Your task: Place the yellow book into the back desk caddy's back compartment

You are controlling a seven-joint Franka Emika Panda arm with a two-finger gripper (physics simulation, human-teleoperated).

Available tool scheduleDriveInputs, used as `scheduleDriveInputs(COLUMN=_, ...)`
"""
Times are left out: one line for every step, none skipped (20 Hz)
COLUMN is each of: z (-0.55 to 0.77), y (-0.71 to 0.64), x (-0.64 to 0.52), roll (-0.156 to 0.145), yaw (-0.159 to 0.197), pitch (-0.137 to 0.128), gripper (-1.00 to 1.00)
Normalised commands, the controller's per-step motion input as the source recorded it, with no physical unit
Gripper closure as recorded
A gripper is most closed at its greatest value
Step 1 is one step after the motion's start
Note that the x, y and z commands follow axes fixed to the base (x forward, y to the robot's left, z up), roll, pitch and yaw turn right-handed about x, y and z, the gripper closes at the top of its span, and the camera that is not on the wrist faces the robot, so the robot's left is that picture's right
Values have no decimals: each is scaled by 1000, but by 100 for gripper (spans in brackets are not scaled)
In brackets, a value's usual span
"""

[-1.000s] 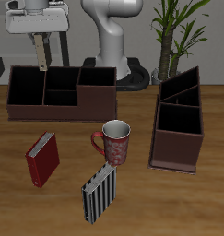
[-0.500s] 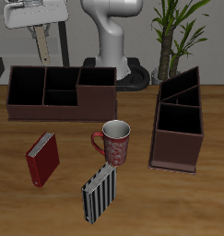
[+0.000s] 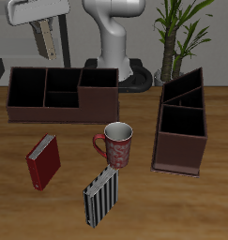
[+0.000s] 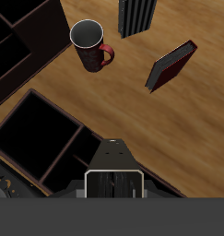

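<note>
Tan-grey thin hardback, the yellow book (image 3: 47, 39), hangs upright in the pincer (image 3: 46, 49), which is pinched on it, up in the air and clear of the wooden worktop (image 3: 144, 202). It sits above the far rim of the long, low, dark brown back desk caddy (image 3: 64, 111), not touching any wall.

The small squarish back compartment (image 3: 61, 81) is one of a pair in the caddy's middle, the farther of the two. It's open on top with nothing in it, and the large cells either side are also bare.

Room to move:
- The narrower dark brown caddy with sloping sides (image 3: 181, 127) is well apart.
- The red patterned mug (image 3: 115, 143), red book (image 3: 44, 160) and black-and-white striped book (image 3: 101, 195) all sit nearer the front edge, out from under the arm.

Exterior view only: the book's height over the rim, the white robot base (image 3: 114, 42) and the green plant (image 3: 181, 33).

Wrist view only: looks straight down past the held book's dark end onto the caddy dividers, with the book over the small-cell end. I can't tell from it which of the pair lies under the book.
</note>
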Motion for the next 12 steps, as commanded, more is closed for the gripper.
scheduleDriveInputs(z=180, y=-48, x=-181, roll=-65, yaw=312, pitch=-69, gripper=100)
scheduleDriveInputs(z=37, y=18, x=-155, roll=-34, yaw=158, pitch=-16, gripper=100)
scheduleDriveInputs(z=6, y=19, x=-57, roll=-5, yaw=33, pitch=46, gripper=100)
scheduleDriveInputs(z=66, y=-57, x=-106, roll=-69, yaw=102, pitch=21, gripper=100)
scheduleDriveInputs(z=2, y=-9, x=-125, roll=-40, yaw=85, pitch=67, gripper=100)
scheduleDriveInputs(z=-48, y=-32, x=-168, roll=-96, yaw=289, pitch=84, gripper=100)
scheduleDriveInputs(z=-21, y=-49, x=-126, roll=-20, yaw=29, pitch=163, gripper=100)
scheduleDriveInputs(z=16, y=30, x=-119, roll=-27, yaw=72, pitch=31, gripper=100)
scheduleDriveInputs(z=-61, y=-6, x=-137, roll=-47, yaw=301, pitch=13, gripper=100)
scheduleDriveInputs(z=-16, y=67, x=-110, roll=8, yaw=362, pitch=-8, gripper=100)
scheduleDriveInputs(z=145, y=-14, x=-146, roll=11, yaw=-1, pitch=-28, gripper=100)
scheduleDriveInputs(z=44, y=94, x=-69, roll=34, yaw=-36, pitch=56, gripper=100)
